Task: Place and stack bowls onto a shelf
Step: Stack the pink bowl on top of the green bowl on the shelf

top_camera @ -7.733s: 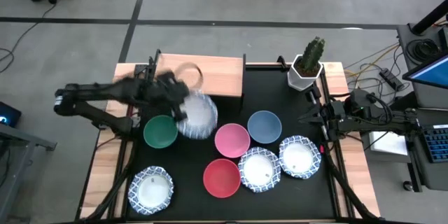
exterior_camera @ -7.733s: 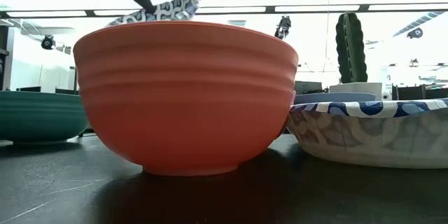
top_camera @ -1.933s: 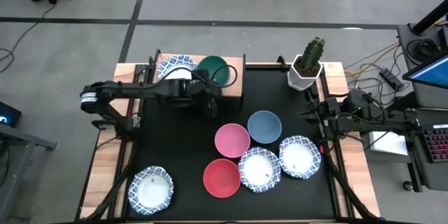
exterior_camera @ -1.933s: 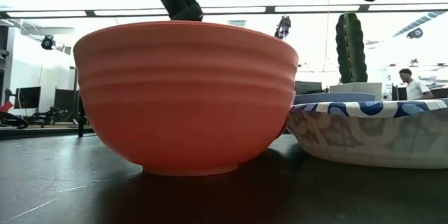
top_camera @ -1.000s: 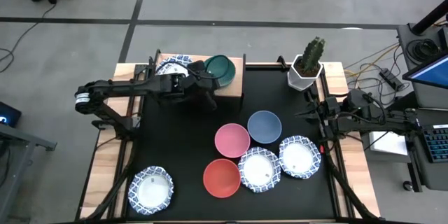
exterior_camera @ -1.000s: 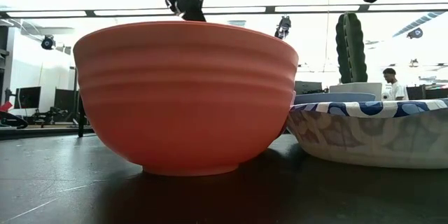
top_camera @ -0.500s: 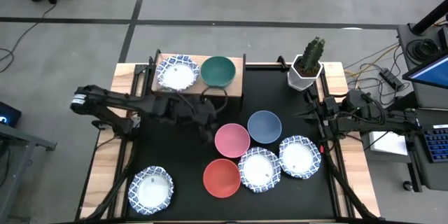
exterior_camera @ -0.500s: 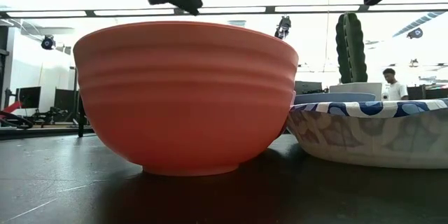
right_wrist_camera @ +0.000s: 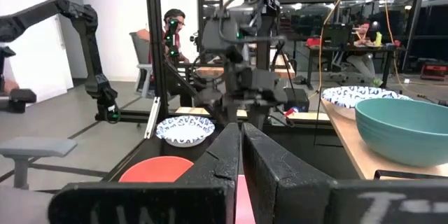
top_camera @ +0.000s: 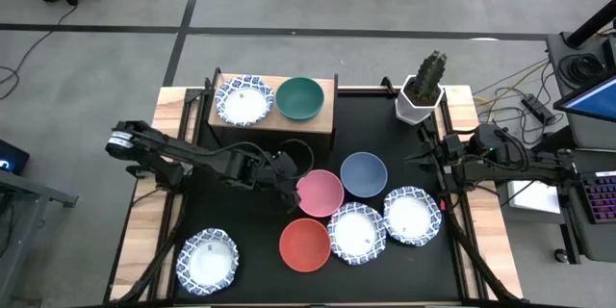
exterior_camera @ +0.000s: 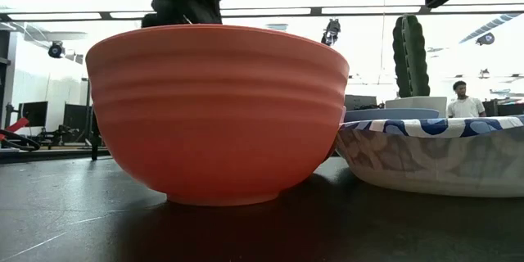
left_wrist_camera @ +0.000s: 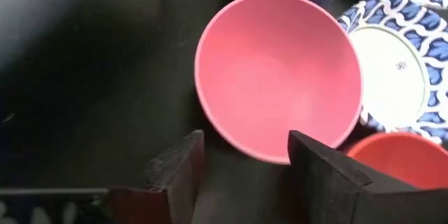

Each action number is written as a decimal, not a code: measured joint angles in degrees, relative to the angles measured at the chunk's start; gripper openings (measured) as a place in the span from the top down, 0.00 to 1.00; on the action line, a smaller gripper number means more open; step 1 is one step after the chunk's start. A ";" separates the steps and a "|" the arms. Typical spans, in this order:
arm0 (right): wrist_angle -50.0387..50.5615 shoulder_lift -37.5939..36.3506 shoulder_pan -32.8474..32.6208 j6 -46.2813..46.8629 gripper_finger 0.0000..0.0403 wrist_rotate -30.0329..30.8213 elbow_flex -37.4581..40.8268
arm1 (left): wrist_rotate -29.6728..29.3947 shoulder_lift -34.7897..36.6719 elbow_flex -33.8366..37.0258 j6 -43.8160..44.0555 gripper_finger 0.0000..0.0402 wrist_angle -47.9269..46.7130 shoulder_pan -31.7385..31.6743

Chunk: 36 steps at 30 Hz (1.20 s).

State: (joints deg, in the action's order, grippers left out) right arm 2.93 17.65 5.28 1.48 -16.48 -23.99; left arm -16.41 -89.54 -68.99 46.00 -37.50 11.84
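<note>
Straddling the near rim of the upright, mouth-up pink bowl [left_wrist_camera: 280, 84], the left gripper [left_wrist_camera: 241, 175] has its jaws spread.

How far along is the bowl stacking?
Done: a patterned bowl and the green bowl sit side by side on the shelf. In hand: nothing yet; the left pincer is open right at the pink bowl. Left: pink, blue-grey, red and three patterned bowls on the mat. The right pincer waits shut at the table's right edge.
</note>
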 joint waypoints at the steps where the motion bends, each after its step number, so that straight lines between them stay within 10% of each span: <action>1: 0.05 0.00 0.00 0.00 0.98 0.01 0.00 | -0.04 -0.66 0.22 0.00 0.50 1.21 -0.16; 21: 2.12 0.09 0.00 -0.07 0.98 0.00 0.00 | -3.17 -14.40 -0.70 -0.92 0.52 6.71 -2.59; 36: 2.79 0.13 0.00 -0.02 0.98 0.01 0.00 | -4.08 -14.64 -0.72 -1.46 0.98 7.35 -3.48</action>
State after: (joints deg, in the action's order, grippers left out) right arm 5.72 17.78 5.28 1.45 -16.47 -23.99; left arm -20.49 -104.18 -69.71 44.53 -30.15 8.36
